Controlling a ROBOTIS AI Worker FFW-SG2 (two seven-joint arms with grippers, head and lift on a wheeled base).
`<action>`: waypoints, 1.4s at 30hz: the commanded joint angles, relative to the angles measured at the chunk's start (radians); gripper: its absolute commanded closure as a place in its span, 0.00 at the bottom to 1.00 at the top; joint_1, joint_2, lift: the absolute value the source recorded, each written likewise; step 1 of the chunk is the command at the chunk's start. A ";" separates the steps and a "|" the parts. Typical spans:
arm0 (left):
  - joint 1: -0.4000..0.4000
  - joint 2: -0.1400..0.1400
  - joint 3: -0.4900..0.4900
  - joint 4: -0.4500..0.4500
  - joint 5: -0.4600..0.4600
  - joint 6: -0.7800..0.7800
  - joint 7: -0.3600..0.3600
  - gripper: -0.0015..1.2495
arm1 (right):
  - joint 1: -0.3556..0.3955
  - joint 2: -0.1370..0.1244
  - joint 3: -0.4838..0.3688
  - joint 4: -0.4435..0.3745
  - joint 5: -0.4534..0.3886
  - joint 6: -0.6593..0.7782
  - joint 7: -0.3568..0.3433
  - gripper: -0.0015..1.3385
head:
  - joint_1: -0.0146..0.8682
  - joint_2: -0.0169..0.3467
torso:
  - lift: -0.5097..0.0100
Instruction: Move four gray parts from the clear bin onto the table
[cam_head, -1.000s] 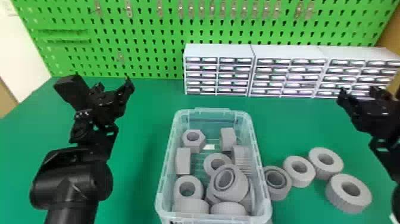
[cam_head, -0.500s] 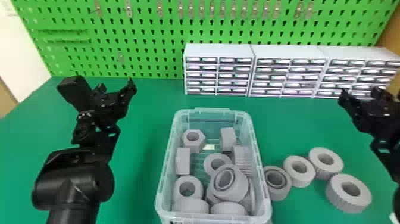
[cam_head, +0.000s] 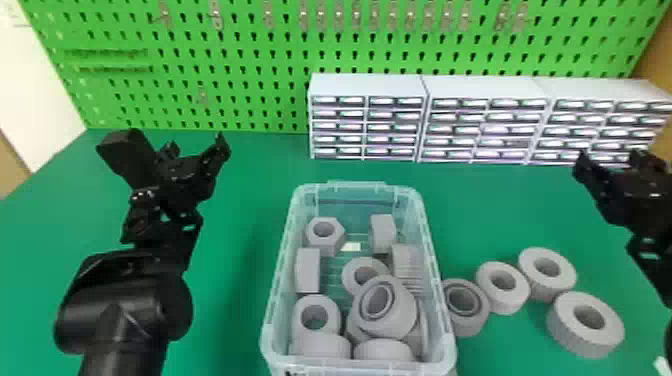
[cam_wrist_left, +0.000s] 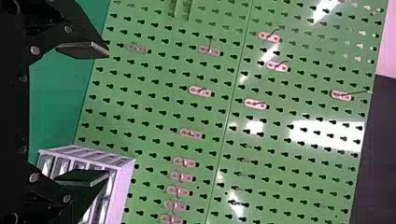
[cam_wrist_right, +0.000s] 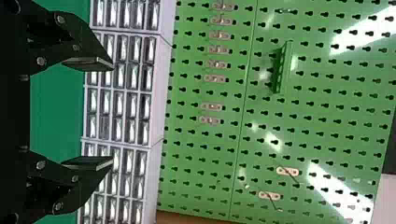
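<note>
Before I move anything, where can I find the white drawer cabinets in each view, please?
Head view: drawer cabinets run from near centre to the right edge, beyond the clear bin.
Left wrist view: partly behind one finger of the left end effector.
Right wrist view: behind both fingertips of the right end effector.
Shared landmark: green pegboard behind them.

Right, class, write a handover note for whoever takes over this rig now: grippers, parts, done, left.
Left black gripper: open, empty, raised left of the clear plastic bin.
Right black gripper: open, empty, raised at the right side.
Parts: four gray ring-shaped parts lie on the green table, right of the bin; more gray parts, including a hexagonal one, are inside it.
Done: four are out, matching the count asked.
Left: apparently no more transfers.
</note>
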 joint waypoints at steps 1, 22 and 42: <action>0.001 -0.003 0.003 0.001 0.003 0.000 0.000 0.28 | 0.000 0.000 -0.002 0.000 0.000 0.000 0.000 0.40 | 0.80 0.24 | 0.88; 0.001 -0.003 0.004 0.003 -0.004 -0.002 0.000 0.28 | 0.003 0.001 0.000 0.005 -0.002 -0.005 0.000 0.40 | 0.80 0.24 | 0.88; -0.003 -0.003 0.010 0.003 -0.020 -0.044 0.000 0.28 | -0.011 0.003 0.023 0.017 0.003 -0.005 0.000 0.40 | 0.80 0.24 | 0.88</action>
